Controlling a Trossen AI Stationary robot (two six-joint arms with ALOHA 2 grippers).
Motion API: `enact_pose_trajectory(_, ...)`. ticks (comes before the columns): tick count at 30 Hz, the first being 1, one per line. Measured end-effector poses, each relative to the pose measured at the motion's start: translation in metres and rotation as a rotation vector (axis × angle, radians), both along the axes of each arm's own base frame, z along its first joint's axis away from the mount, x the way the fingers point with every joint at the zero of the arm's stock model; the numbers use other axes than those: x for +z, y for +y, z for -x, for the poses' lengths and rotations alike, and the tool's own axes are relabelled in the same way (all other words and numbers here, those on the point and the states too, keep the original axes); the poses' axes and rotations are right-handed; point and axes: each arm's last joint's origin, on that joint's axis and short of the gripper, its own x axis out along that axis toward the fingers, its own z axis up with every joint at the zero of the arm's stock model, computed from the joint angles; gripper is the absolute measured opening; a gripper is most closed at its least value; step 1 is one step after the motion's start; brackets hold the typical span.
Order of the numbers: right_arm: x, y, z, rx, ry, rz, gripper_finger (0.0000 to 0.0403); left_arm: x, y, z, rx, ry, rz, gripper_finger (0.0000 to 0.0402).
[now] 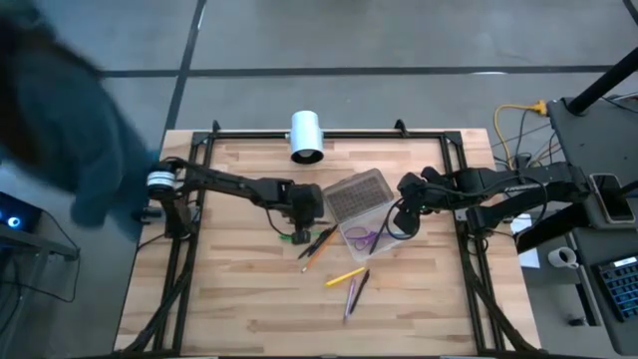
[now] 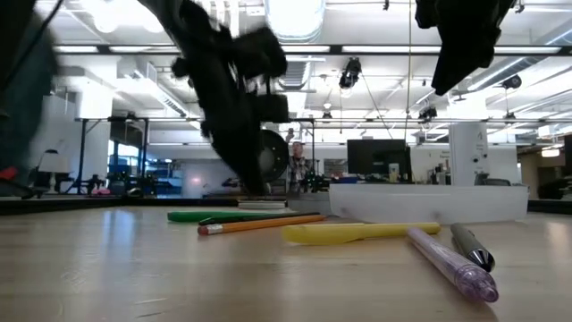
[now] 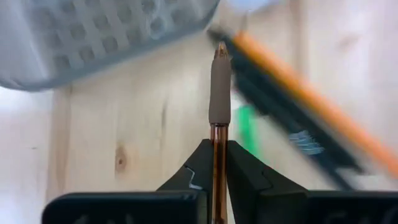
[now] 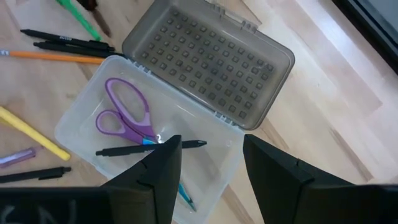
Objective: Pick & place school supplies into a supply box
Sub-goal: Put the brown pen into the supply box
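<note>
**Brown pen pinched, clear box lying open**

The supply box point(image 4: 155, 149) is a clear plastic case with a grey, dimple-textured lid point(image 4: 211, 59) folded back; it sits mid-table on pale wood planks point(image 1: 239, 289). Inside lie purple-handled scissors point(image 4: 124, 112) and a thin black pen point(image 4: 149, 148). The left pincer point(image 3: 214, 163) — just left of the box — is pressed onto a slim brown pen point(image 3: 219, 87). The right pincer point(image 4: 208, 165) hovers over the box, fingers spread — holding nothing. Near the box lie a yellow point(image 1: 345, 275) highlighter and an orange point(image 1: 319, 246) pencil.
</note>
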Motion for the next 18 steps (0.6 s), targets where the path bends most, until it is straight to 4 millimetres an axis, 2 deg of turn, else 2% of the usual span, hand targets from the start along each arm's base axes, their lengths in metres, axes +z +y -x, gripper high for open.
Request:
enact_pose_trajectory(5,0.001,0.0,-0.001,-0.003,-0.009,0.015,0.0164,0.028,-0.011,0.006,0.121,-0.056,0.078,0.0008)
enact_pose_trajectory(8,0.001,-0.001,-0.002,-0.01,-0.022,0.031,0.0164,0.048,-0.013,0.0,0.197,-0.155,0.196,0.0008)
enact_pose_trajectory(13,0.002,-0.002,-0.002,-0.021,-0.028,0.051,0.0164,0.068,-0.012,-0.028,0.274,-0.326,0.353,0.001)
enact_pose_trajectory(18,0.004,-0.002,-0.002,-0.032,-0.06,0.065,0.0164,0.078,-0.008,-0.072,0.278,-0.403,0.386,0.0013)
